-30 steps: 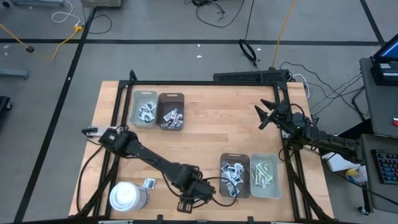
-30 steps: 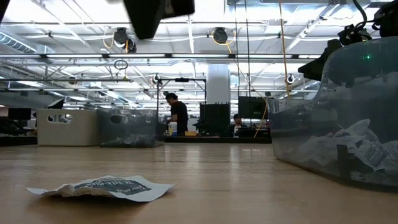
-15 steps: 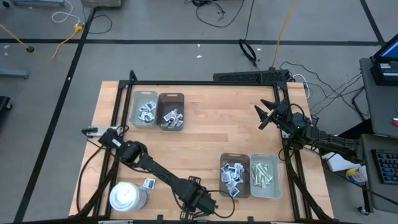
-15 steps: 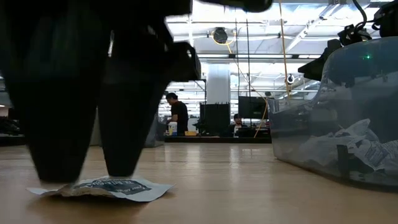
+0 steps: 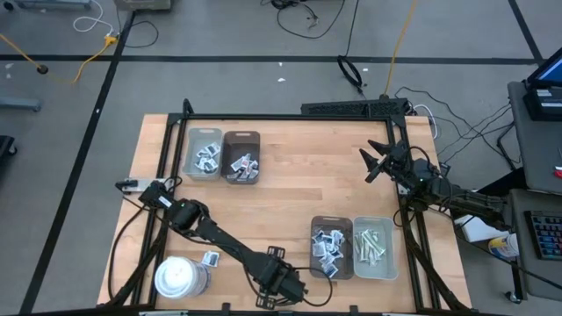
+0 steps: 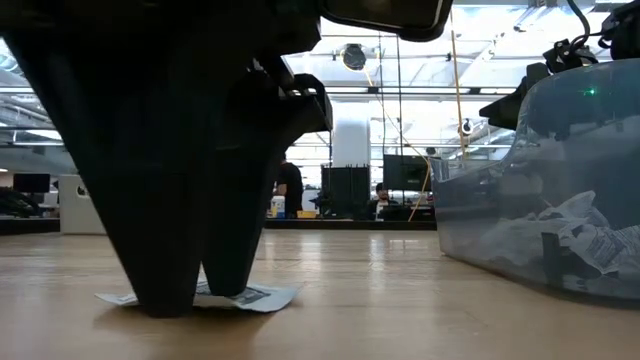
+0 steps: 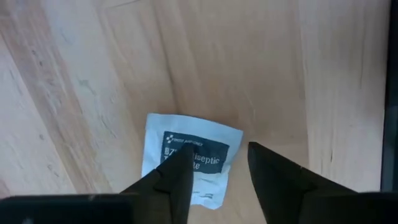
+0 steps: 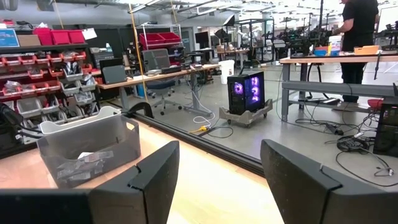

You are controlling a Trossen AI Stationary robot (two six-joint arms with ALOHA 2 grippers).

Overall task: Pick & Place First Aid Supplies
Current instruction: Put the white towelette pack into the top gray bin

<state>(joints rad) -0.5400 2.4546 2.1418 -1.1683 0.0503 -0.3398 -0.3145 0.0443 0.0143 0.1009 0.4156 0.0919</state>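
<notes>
A pale wooden table fronts a bright workshop. At lower centre, the left gripper stands parted over a flat packet, its print running across frame. The right gripper waits released at right.

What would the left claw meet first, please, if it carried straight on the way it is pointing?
Most likely the white packet lying flat on the table. The left claw points down with its open fingers astride it.

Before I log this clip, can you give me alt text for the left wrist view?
The left gripper is down at a light wooden table, its two dark fingers straddling a small flat square white packet with dark-blue print. One fingertip overlaps the packet's edge, the other stands just beside it, and the packet lies flat, not yet lifted.
</notes>
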